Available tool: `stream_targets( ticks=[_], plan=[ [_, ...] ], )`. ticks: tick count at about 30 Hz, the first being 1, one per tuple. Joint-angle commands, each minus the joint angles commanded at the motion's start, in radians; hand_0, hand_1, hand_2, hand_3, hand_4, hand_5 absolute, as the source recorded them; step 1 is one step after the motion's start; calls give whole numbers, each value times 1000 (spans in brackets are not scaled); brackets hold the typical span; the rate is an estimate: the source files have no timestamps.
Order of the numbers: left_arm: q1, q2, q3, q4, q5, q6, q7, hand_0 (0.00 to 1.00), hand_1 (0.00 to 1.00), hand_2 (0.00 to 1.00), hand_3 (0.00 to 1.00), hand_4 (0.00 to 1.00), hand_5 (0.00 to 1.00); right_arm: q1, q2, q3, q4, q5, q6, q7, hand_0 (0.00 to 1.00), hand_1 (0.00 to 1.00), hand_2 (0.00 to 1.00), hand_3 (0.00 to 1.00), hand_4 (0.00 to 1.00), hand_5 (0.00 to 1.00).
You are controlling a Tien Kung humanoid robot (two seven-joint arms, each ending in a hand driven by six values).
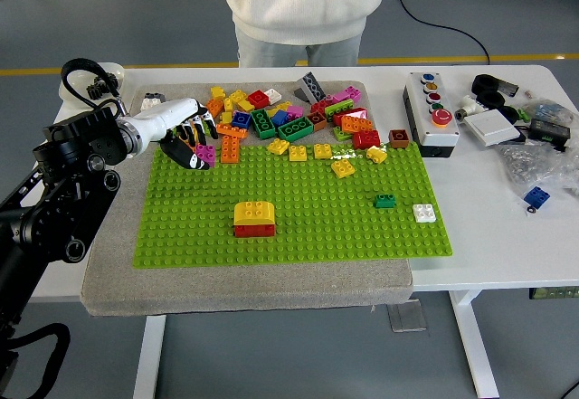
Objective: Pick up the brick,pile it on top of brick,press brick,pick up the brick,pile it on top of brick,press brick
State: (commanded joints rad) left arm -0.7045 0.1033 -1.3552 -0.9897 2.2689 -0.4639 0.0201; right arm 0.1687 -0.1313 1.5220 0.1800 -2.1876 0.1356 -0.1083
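Note:
A yellow brick stacked on a red brick [254,219] stands on the green baseplate [298,227] near its front middle. My left hand [192,142] is over the baseplate's far left corner, fingers curled around a small magenta brick [207,153]. A pile of loose bricks [289,116] in many colours lies along the baseplate's far edge. Several yellow bricks [312,153], a small green brick [384,201] and a white brick [423,212] sit on the plate. My right arm is out of view.
A person in a white top [303,5] stands at the table's far side. A button box [431,112] and assorted parts [520,123] lie on the right. A white bowl [90,78] is at the far left. The baseplate rests on a grey mat [244,286].

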Motion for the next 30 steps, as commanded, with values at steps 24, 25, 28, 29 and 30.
stream_targets(
  ticks=[24, 25, 28, 29, 30],
  plan=[
    [43, 37, -5, -130, -65, -71, 40, 487, 439, 450, 519, 886, 2, -5, 0, 2, 0, -9, 0, 0, 740, 646, 713, 590, 806, 374],
    [44, 38, -5, -133, -69, -73, 41, 487, 439, 450, 519, 886, 2, -5, 0, 2, 0, -10, 0, 0, 740, 646, 713, 590, 806, 374],
    [48, 42, -5, -141, -97, -82, 45, 487, 438, 448, 518, 887, 2, -6, -1, 3, 0, -12, 0, 1, 739, 645, 713, 590, 805, 374],
    [50, 43, -5, -144, -107, -85, 46, 487, 438, 448, 518, 887, 2, -6, -1, 3, 0, -12, 0, 1, 739, 645, 713, 590, 805, 374],
    [54, 45, -5, -151, -112, -88, 47, 487, 438, 448, 518, 887, 2, -7, -1, 3, 0, -13, 1, 1, 739, 645, 713, 590, 805, 374]
  ],
)
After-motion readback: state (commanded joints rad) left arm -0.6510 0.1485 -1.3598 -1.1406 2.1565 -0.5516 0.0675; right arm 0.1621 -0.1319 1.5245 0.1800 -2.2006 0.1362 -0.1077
